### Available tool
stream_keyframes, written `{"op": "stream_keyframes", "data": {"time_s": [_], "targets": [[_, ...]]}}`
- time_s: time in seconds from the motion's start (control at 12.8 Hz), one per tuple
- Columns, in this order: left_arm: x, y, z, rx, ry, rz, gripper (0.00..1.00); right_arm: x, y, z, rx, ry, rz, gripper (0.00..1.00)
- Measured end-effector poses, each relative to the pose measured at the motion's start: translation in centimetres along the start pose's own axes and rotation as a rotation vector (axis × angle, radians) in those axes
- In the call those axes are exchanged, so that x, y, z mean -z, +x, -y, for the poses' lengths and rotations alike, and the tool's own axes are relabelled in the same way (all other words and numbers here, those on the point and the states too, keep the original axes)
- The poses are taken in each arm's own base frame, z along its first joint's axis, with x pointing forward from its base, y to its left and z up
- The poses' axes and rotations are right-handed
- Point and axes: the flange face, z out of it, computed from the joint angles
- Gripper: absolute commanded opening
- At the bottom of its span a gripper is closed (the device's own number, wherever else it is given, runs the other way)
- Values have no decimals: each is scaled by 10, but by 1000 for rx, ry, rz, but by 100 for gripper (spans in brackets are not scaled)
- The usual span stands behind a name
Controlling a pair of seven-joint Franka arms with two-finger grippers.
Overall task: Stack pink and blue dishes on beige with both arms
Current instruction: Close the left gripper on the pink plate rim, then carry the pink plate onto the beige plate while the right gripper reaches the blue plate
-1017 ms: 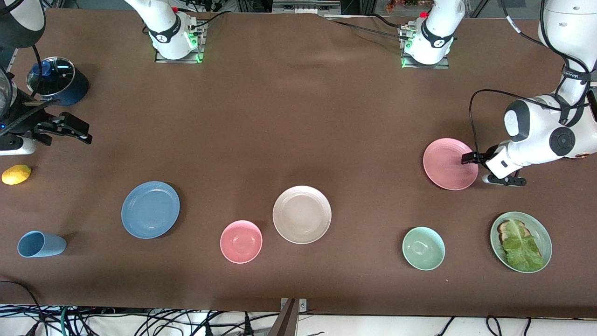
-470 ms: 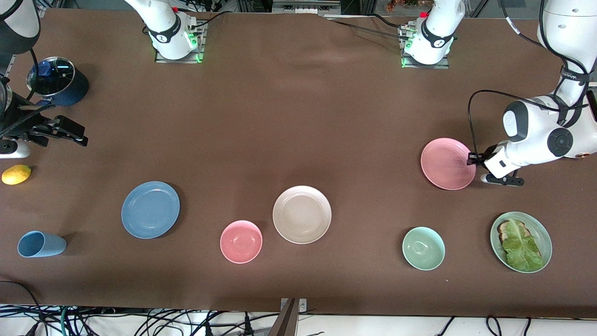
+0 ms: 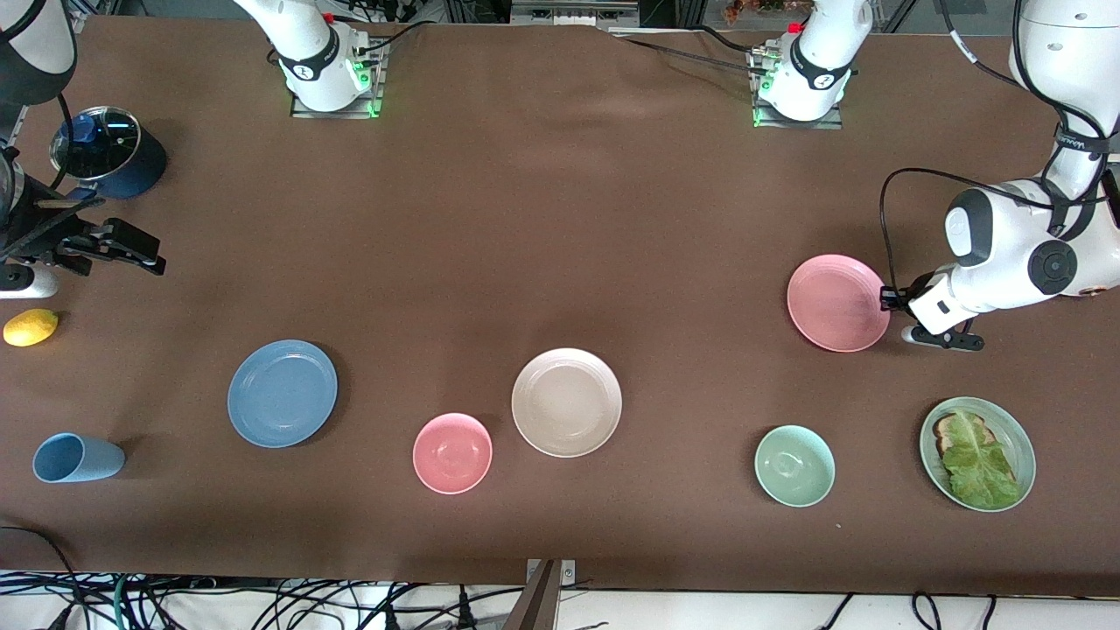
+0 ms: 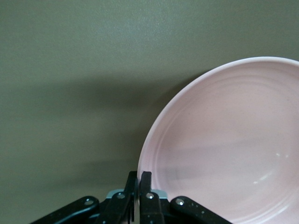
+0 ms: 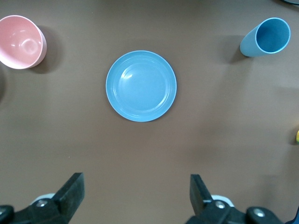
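At the far left edge of the front view we see the right gripper (image 3: 131,245), its two fingers spread wide and grasping nothing, hanging above the brown table (image 3: 542,219). Just above it in the frame sits a dark pot with a glass lid (image 3: 105,157), and below it a yellow lemon (image 3: 31,327). In the lower left corner a light blue cup (image 3: 77,458) stands upright.

Moving rightward, the blue plate (image 3: 282,394) rests flat in the lower left part of the frame; the right wrist view shows it between the open fingers, well below them. Next comes a small pink bowl (image 3: 452,453), then the beige plate (image 3: 566,402) near the centre, slightly below the middle.

Further right, low in the frame, stands a pale green bowl (image 3: 794,465). Above it, at mid-height, the pink plate (image 3: 837,303) is held at its rim by the left gripper (image 3: 887,298), whose fingers are clenched on its edge; the left wrist view confirms this pinch. In the lower right corner a green plate with lettuce (image 3: 977,453) completes the scene.
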Motion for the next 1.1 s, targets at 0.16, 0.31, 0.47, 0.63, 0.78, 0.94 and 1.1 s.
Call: {"op": "stream_keyframes", "data": {"time_s": [0.16, 0.31, 0.47, 0.63, 0.78, 0.94, 1.1], "targets": [[34, 10, -5, -1, -22, 48, 0, -11, 4, -1, -1, 1, 19, 100], [72, 26, -28, 26, -60, 51, 0, -36, 14, -1, -2, 1, 42, 100], [94, 41, -64, 79, -94, 35, 0, -63, 30, -2, -2, 1, 27, 100], [102, 52, -104, 131, -121, 26, 0, -94, 47, -3, 0, 1, 8, 100], [109, 66, -141, 179, -162, 13, 0, -128, 60, -1, 13, -15, 7, 100], [119, 85, -192, 231, -220, 1, 0, -163, 73, -1, 31, -43, -5, 100], [123, 106, -254, 282, -238, -1, 0, -197, 79, -5, 29, -47, 11, 100]]}}
